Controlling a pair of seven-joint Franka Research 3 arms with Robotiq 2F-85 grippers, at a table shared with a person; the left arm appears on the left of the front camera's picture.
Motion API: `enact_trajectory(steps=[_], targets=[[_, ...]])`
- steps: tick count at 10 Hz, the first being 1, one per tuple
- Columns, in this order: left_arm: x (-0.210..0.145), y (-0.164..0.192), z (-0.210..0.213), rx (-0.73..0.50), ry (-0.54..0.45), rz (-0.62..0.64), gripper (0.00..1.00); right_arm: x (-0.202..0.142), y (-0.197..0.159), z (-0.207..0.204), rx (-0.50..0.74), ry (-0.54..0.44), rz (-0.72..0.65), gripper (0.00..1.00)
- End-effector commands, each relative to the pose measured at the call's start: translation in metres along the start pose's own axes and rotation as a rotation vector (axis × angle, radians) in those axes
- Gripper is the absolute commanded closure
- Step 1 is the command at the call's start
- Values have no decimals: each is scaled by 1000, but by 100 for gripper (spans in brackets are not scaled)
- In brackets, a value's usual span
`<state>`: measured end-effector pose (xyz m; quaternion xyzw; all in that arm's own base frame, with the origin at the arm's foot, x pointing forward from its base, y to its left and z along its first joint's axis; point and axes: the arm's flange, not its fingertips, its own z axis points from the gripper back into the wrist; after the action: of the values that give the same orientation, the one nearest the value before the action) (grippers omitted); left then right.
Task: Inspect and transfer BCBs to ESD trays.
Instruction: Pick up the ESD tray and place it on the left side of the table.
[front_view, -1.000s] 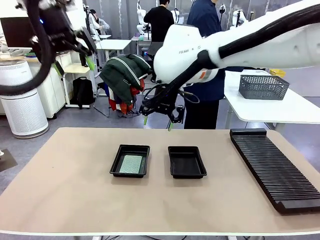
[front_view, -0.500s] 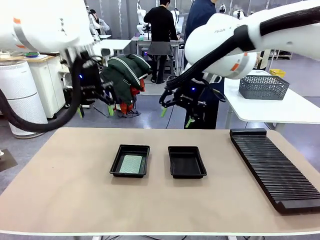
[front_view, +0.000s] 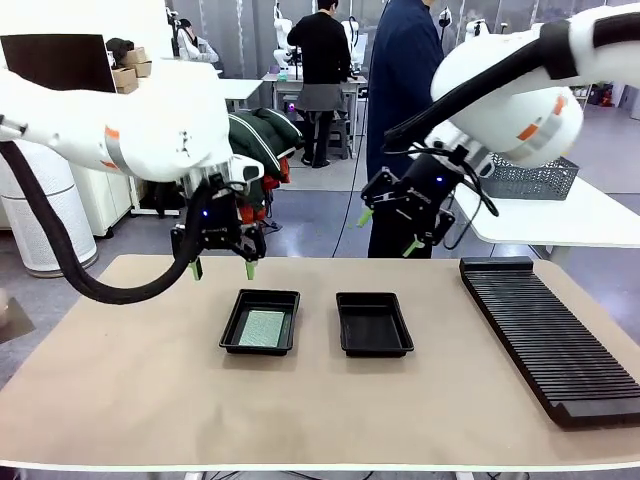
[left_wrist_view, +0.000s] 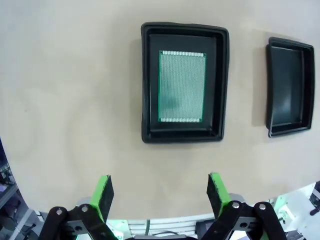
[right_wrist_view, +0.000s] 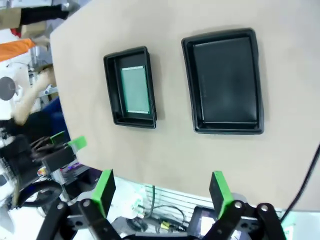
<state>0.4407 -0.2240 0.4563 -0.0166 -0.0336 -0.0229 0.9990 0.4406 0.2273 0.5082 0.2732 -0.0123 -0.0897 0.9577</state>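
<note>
Your left tool (front_view: 221, 268) hung with fingers apart above the table's (front_view: 120, 380) far edge. The BCB (front_view: 263, 328) lay just toward the near edge, inside the left ESD tray (front_view: 232, 325), long axis running far-to-near. Your right tool (front_view: 385, 232), also apart, hovered farther off.

- Tan table (front_view: 120, 380) with rounded near edge, across the foreground.
- Long black ribbed rack (front_view: 550, 340) lying along the table's right side.
- Person in dark blue (front_view: 400, 90) standing just beyond the far edge.
- Grey mesh basket (front_view: 540, 180) on a white side table (front_view: 560, 215), far right.
- Green jacket (front_view: 270, 135) heaped behind, left of centre.
- White purifier (front_view: 75, 215) on the floor, far left.
- Dark monitor (front_view: 55, 60), upper left.
</note>
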Motion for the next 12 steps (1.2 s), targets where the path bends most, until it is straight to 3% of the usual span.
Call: enact_trajectory(steps=[1, 3, 4, 12], targets=[[11, -1, -23, 40, -43, 7, 0, -8, -32, 8, 89, 2, -15, 0], [21, 1, -50, 49, -60, -5, 0, -12, -49, 17, 134, -1, -31, 0], [25, 4, -64, 33, -69, 7, 0, -1, -28, 13, 68, -2, -29, 0], [42, 23, -144, 64, -60, 39, 0, -1, -28, 13, 68, -2, -29, 0]])
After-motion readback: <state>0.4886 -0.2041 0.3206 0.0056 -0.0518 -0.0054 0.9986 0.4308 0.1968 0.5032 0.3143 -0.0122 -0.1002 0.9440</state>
